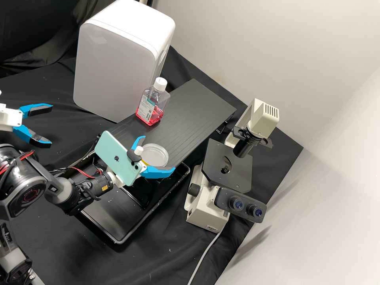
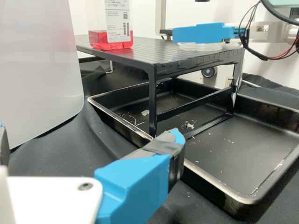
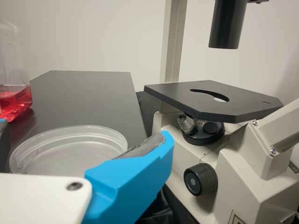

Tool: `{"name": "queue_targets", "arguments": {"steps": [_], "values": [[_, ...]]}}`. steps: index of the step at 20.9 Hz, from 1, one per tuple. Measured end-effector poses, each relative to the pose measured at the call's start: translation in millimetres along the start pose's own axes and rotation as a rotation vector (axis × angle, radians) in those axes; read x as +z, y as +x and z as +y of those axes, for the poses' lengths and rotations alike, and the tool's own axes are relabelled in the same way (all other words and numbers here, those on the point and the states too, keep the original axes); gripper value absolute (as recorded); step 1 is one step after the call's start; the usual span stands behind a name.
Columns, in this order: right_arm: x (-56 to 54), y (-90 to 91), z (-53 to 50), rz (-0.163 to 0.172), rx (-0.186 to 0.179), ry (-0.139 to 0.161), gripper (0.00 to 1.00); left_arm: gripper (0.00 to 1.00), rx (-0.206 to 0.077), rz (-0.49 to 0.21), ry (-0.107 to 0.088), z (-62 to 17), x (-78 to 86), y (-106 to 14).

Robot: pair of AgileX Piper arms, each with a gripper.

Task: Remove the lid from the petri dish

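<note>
Two grippers, both mine. My right gripper (image 1: 159, 153) sits at the near corner of the one raised black platform (image 1: 198, 111), its two blue fingers spread, one on each side of the single clear petri dish (image 1: 155, 155). I cannot tell whether the pads touch the rim, nor where the lid ends and the base begins. The dish lies flat on the platform, close to the edge.

My left gripper (image 1: 50, 124) hangs over the black bench cloth, well apart from the dish, fingers wide apart and holding nothing.

One flask (image 1: 152, 103) with a white cap and red liquid stands upright on the same platform, toward the far side, apart from the dish. The platform's legs stand inside one shallow black tray (image 1: 118, 225), its floor speckled with pale flecks.

One large white box (image 1: 118, 55) with rounded corners stands behind the flask. One cream and black microscope (image 1: 225, 186) stands just beside the platform on the right, its flat stage near the dish. One mint-green phone (image 1: 116, 158) is fixed to my right wrist and, from the high camera, hides the base of that gripper.
</note>
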Motion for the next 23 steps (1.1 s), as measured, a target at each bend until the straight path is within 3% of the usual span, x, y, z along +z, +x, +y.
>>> {"name": "queue_targets", "arguments": {"steps": [3,6,23], "values": [[0.0,0.0,0.0,0.0,0.0,0.0,0.0,1.0,0.002,0.006,0.012,0.1,-0.6,0.0],[0.0,0.0,0.0,0.0,0.0,0.014,0.0,1.0,0.004,0.01,0.01,0.5,-0.8,0.3],[0.0,0.0,0.0,0.0,0.0,0.022,0.0,1.0,0.012,0.013,0.008,1.9,-0.9,3.3]]}}
